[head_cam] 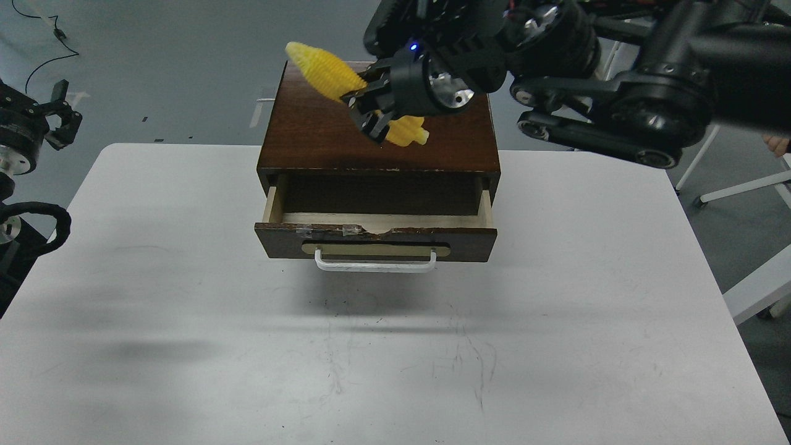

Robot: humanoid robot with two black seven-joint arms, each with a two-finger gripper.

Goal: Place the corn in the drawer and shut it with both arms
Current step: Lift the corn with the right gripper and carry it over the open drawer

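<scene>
Right gripper [369, 111]: clamped across the corn [330, 74], held aloft over the cabinet top [309, 133]. Drawer [377, 238]: pulled open, empty. Advice: carry the cob forward over the opening, lower, then release. Left gripper [62, 108]: idle at left, apparently open.

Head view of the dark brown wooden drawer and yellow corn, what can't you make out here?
- Middle of the bright yellow ribbed toy corn cob: covered by the black right gripper clamped on it.
- Rear of the open dark brown wooden drawer: shadowed under the cabinet top.
- Black left gripper: small and dark near the frame's left edge, fingers indistinct.
</scene>
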